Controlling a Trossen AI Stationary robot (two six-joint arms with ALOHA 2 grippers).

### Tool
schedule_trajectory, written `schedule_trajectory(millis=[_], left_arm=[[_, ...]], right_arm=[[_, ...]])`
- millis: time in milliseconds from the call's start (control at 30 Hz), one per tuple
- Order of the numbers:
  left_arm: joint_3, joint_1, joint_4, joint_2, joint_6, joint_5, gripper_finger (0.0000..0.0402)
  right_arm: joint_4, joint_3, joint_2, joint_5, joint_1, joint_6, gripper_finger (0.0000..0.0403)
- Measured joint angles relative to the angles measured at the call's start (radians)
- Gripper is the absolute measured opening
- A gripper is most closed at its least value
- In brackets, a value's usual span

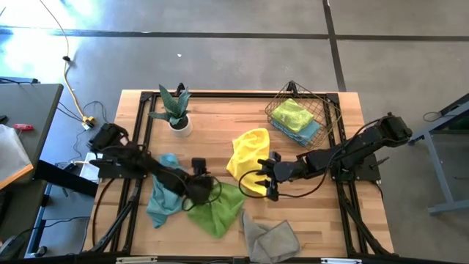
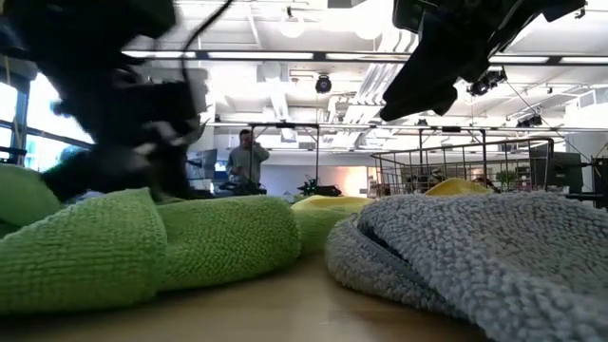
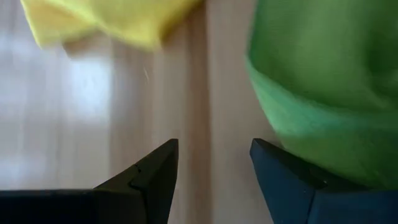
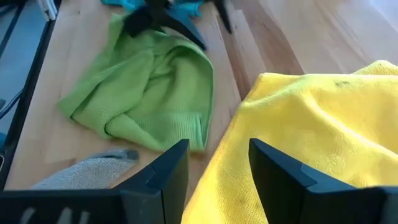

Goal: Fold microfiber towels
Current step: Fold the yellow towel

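Observation:
A lime green towel [image 1: 218, 207] lies crumpled near the table's front, next to a teal one [image 1: 161, 196] on its left. My left gripper [image 1: 204, 189] is open and low at the green towel's far left edge [image 3: 292, 124], bare wood showing between its fingers [image 3: 214, 144]. A yellow towel [image 1: 249, 155] lies spread at the table's middle. My right gripper [image 1: 265, 180] hangs open above its near end [image 4: 298, 137], clear of it. A grey towel [image 1: 268, 236] rests at the front edge. My left gripper has one finger [image 3: 292, 180] right at the green towel's rolled edge [image 3: 273, 118], slanting down from the table's left. Whether the finger touches the cloth, I cannot tell. Nothing lies between the two fingers.
A copper wire basket [image 1: 322, 110] at the back right holds a green and a teal towel. A potted plant [image 1: 176, 111] stands at the back left. Bare wood lies between the yellow and green towels [image 4: 227, 68]. A person [image 2: 247, 157] stands far off in the room.

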Motion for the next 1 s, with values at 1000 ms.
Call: schedule_trajectory(millis=[1000], left_arm=[[0.024, -0.116, 0.243, 0.04, -0.298, 0.41, 0.0197]], right_arm=[[-0.075, 0.001, 0.054, -0.154, 0.02, 0.242, 0.0158]])
